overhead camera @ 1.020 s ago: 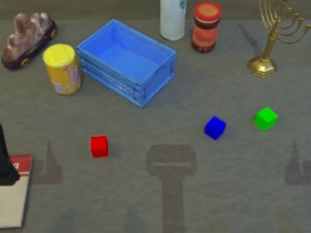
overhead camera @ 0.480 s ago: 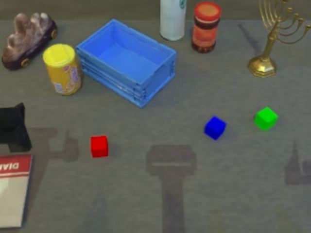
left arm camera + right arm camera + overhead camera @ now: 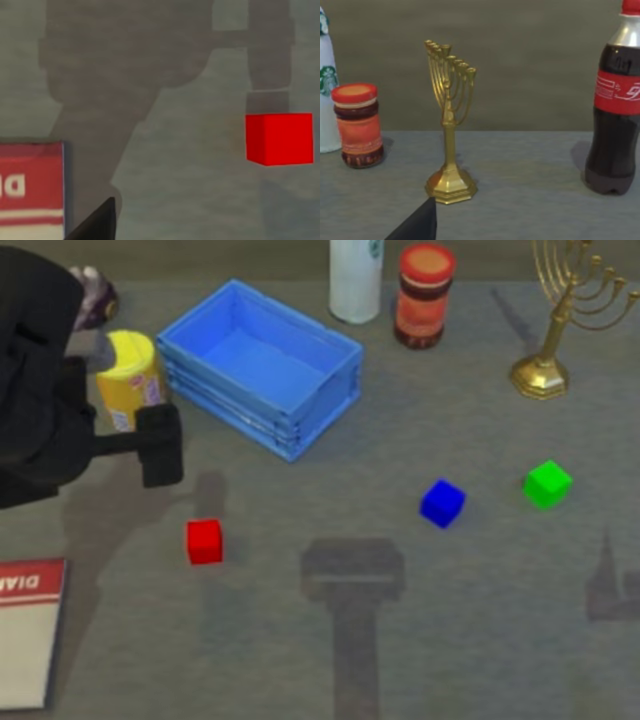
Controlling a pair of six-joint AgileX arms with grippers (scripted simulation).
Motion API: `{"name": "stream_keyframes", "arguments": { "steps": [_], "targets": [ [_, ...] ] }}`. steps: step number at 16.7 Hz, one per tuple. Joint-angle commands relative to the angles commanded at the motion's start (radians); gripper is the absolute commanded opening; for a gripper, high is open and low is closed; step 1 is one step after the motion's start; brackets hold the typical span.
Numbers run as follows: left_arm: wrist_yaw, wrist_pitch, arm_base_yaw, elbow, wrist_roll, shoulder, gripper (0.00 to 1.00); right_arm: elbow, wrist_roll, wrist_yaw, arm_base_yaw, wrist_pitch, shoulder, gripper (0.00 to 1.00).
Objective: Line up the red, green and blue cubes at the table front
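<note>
Sitting flat, the red cube (image 3: 204, 541) (bright, matte) looks plain.

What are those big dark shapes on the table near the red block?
In the top view they are shadows on the table, cast by the arms; one falls beside the red cube. In the left wrist view the same soft shadow spreads above the cube, ending right by it.
</note>
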Motion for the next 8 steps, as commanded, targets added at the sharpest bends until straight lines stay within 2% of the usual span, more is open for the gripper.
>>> {"name": "stream_keyframes", "arguments": {
  "steps": [4,8],
  "targets": [
    [0.001,-0.17,-0.069,0.238,-0.084,0.306,1.0,0.0,0.0,0.0,0.0,0.0,0.0,1.0],
    [0.003,-0.272,-0.112,0.4,-0.14,0.507,1.0,0.0,0.0,0.0,0.0,0.0,0.0,1.0]
  ]
}}
